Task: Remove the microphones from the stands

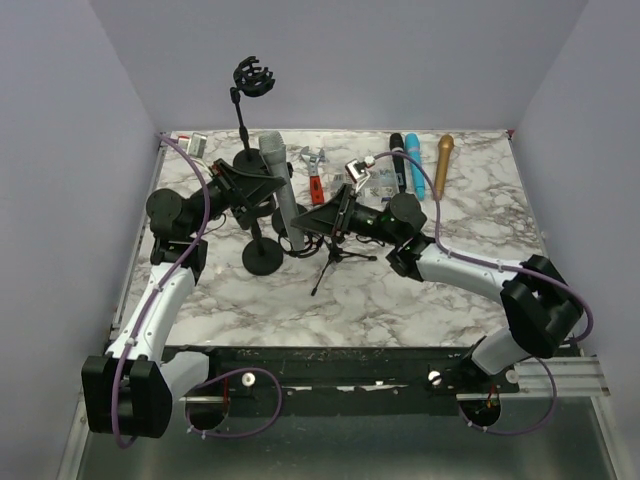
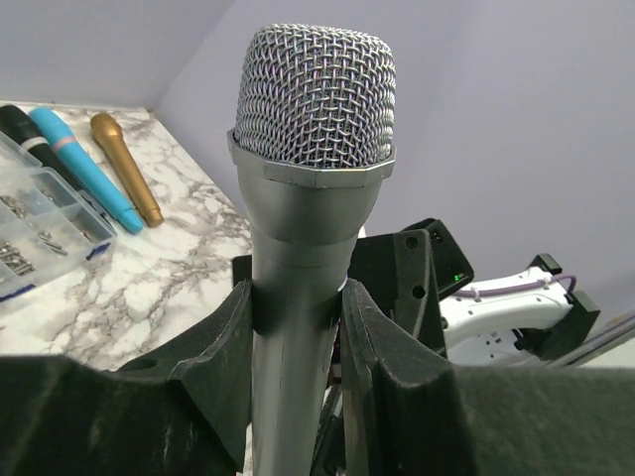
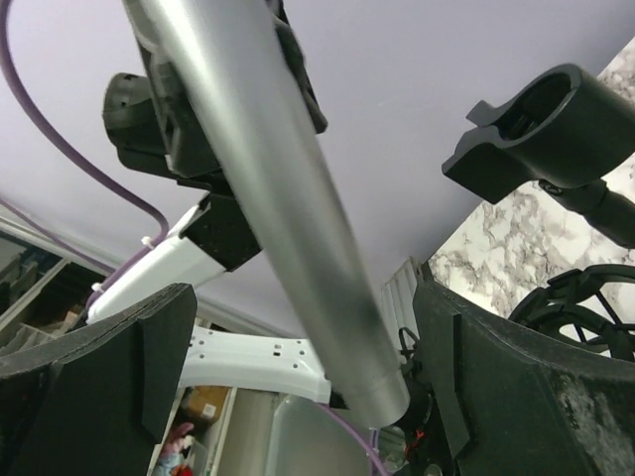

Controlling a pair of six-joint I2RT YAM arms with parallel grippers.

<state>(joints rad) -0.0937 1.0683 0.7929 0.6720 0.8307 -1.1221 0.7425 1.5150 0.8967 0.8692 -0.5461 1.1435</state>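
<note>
Silver mesh over a grey metal barrel, the mic (image 2: pixel 313 198) stands nearly upright in the middle of the left wrist view, head up. The two black pads of the left tool (image 2: pixel 298 332) pinch the barrel just below the head, closed snugly on it. That high grip, I judge, leaves the lower barrel bare so it can slide out of a holder. In the right wrist view the mic's tail hangs free at lower centre, apart from the empty black clip (image 3: pixel 536 139) at upper right, so the mic looks already out of the stand. The right tool (image 3: pixel 313 372) straddles that tail with its jaws spread fully wide, gripping nothing, probably placed to steady or receive it. From above, the mic sits left of centre over the marble table (image 1: pixel 420 290), beside a small tripod (image 1: pixel 335 258). A blue mic (image 1: pixel 413 162) and a gold mic (image 1: pixel 442 160) lie at the upper right.
</note>
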